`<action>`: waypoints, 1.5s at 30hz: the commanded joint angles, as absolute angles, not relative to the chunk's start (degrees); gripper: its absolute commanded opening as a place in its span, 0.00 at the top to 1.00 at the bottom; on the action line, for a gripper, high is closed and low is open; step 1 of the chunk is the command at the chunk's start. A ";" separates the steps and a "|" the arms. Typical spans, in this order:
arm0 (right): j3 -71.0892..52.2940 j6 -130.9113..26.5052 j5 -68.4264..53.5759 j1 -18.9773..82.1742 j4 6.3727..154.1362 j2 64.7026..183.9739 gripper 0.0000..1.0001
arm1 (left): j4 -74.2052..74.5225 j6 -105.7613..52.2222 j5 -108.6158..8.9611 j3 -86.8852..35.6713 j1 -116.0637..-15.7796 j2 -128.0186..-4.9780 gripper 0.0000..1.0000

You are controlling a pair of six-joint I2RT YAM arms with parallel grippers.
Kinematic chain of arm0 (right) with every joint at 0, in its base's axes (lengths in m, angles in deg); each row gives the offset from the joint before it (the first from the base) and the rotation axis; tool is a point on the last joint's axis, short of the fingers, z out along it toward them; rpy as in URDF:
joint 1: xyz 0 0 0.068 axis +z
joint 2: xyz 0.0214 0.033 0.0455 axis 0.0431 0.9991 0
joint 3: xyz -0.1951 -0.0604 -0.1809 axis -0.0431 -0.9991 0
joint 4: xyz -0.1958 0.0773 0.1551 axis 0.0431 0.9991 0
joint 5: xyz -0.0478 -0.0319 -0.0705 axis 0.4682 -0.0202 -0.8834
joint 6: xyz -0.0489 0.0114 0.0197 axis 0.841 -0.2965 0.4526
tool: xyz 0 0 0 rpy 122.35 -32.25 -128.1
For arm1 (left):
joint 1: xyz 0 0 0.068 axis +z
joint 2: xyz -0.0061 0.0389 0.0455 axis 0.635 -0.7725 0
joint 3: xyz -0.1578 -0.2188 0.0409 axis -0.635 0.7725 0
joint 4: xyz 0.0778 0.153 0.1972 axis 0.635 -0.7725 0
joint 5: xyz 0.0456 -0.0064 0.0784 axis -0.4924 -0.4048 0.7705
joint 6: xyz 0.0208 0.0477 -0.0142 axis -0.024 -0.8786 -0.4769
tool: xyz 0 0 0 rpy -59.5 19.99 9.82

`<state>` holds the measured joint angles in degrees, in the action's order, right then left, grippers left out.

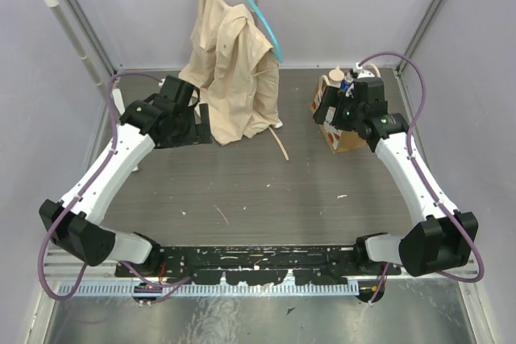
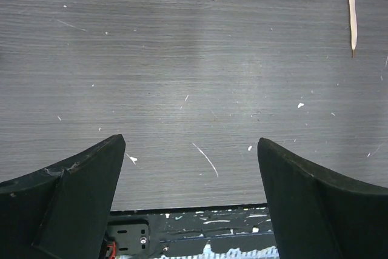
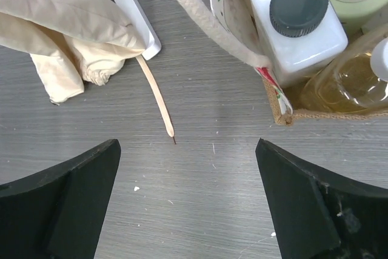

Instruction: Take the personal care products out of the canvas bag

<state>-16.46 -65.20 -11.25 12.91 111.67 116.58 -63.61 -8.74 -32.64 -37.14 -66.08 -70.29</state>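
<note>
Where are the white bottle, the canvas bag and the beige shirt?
white bottle (image 3: 298, 21), right wrist view, its dark cap.
canvas bag (image 1: 342, 140), top external view, its front wall.
beige shirt (image 1: 230, 62), top external view, middle of cloth.

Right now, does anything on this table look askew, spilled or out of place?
Nothing spilled. The beige shirt hangs lopsided off its blue hanger, hem slumped onto the table, and a thin tan strip trails loose beside it. White flecks dot the surface. The bottles sit inside the canvas bag.
</note>
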 commanded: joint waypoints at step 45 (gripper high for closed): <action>7.40 -57.87 -10.98 15.13 107.08 141.60 0.06 | -59.73 -6.44 -33.82 -24.66 -76.60 -61.48 0.02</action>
<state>6.71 -57.55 -21.04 14.98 111.32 142.32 -59.75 -6.95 -34.34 -25.73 -76.35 -61.33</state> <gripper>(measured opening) 0.947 0.977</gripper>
